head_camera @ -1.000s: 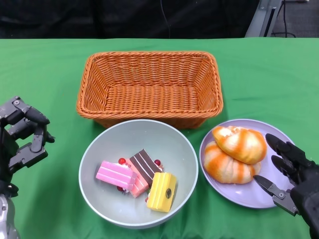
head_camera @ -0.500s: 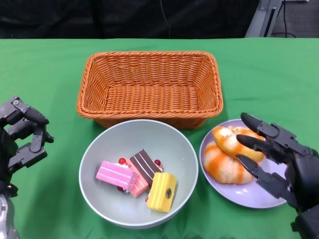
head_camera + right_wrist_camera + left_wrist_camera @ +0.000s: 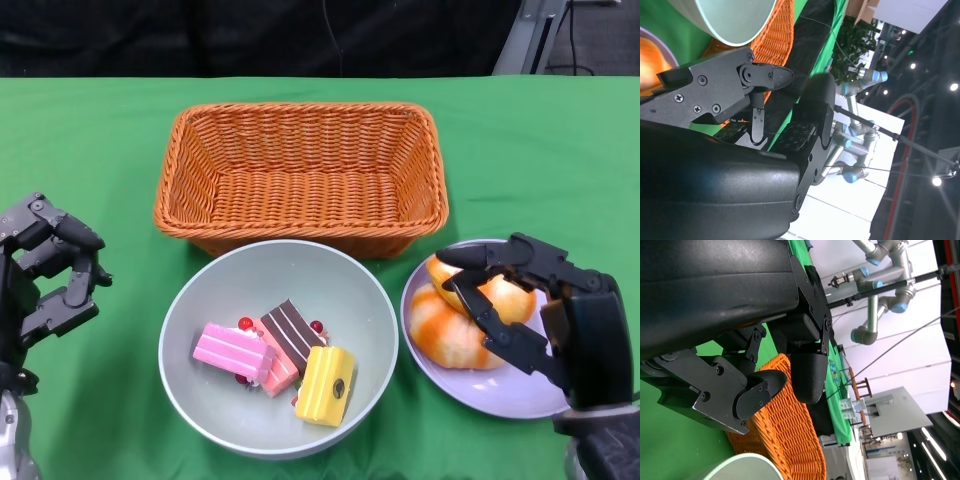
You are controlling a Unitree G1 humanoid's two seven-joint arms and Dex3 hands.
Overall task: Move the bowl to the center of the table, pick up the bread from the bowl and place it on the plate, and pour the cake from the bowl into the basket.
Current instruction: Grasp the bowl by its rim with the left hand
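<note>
Right now the bowl point(image 3: 278, 345) sits on the green worktop point(image 3: 90, 150), near the front and about in the middle. It is pale grey-green and round. Inside it lie the cake pieces point(image 3: 275, 360): a pink one, a brown striped one and a yellow one, all close together, with small red bits among them.

Just beside the bowl, on the robot's right, is the plate point(image 3: 520, 385). It is light purple. The bread point(image 3: 465, 320) lies on the plate, two golden buns with orange stripes, one partly on top of the other.

The right hand point(image 3: 530, 315) is over the plate. Its black fingers point(image 3: 470, 258) are closing and reach over the bread. I cannot tell if they touch the bread. The hand holds nothing. In the right wrist view the fingers point(image 3: 765, 75) are apart, with the bowl's rim point(image 3: 735, 20) and a bit of the orange basket point(image 3: 777, 37) past them.

Behind the bowl and the plate is the basket point(image 3: 300, 175). It is woven, orange-brown and has four sides. Its front wall is just beside the bowl's far edge.

The left hand point(image 3: 45, 275) is well apart from the bowl, out at the left side above the green cloth. Its fingers point(image 3: 75, 235) are bent but not clenched, and they hold nothing. In the left wrist view the fingers point(image 3: 757, 390) show in front of the basket point(image 3: 790, 440).
</note>
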